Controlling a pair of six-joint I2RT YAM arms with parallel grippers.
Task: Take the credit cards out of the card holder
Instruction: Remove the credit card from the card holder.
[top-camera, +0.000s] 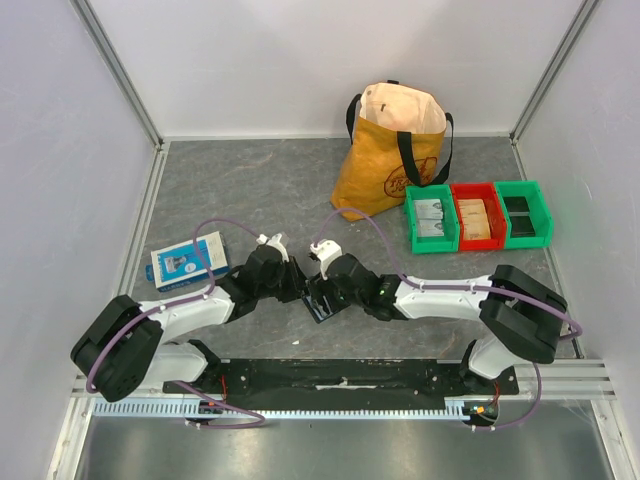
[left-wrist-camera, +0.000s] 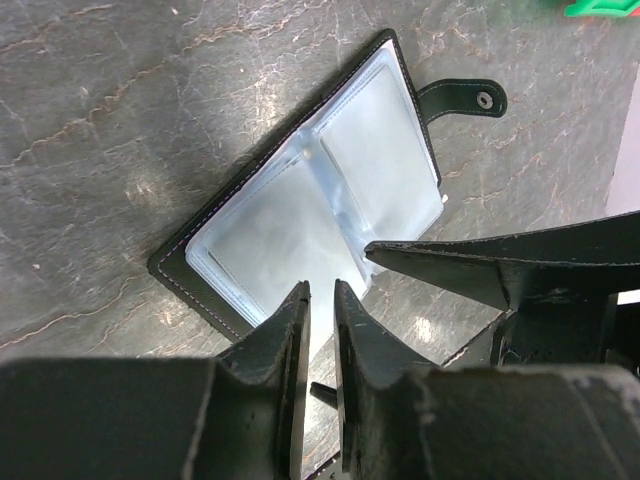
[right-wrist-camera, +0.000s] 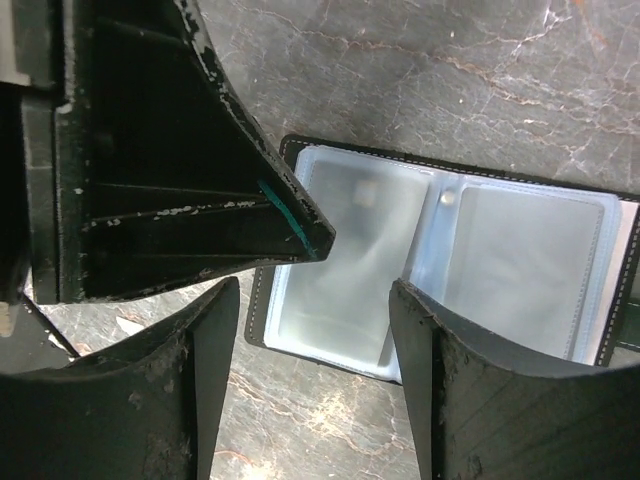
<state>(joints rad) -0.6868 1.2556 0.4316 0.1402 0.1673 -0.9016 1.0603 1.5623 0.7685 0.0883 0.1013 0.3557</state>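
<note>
- The card holder (left-wrist-camera: 310, 190) lies spread open and flat on the worktop (left-wrist-camera: 110, 120), near the middle front, between the ends of the two arms.
- Its cover is black and leather-like, with pale stitching along the rim. Inside are glossy clear plastic sleeves (right-wrist-camera: 340, 270) with rounded corners that look pale blue-grey. Whether anything sits in them I cannot tell.
- A short black tab (left-wrist-camera: 450, 98) with a silver stud (left-wrist-camera: 485, 100) sticks out past one edge, flat on the worktop.
- The worktop is dark grey with pale marble-like veins and a faint shine.
- Left jaws: scuffed black fingers (left-wrist-camera: 285, 340) stand nearly together with a thin slit between them, tips at a sleeve's edge. Whether they pinch it I cannot tell.
- Right jaws: released, with fingers (right-wrist-camera: 205, 350) spread wide over one page of the holder.
- Both arms crowd the holder from the sides, and bare worktop lies behind it.
- A flat blue-and-white box (top-camera: 188, 261) lies well apart to the left.
- A yellow-orange bag (top-camera: 390, 150) with black handles and three plastic bins (top-camera: 477, 216), red between green, stand well apart at the rear right.
</note>
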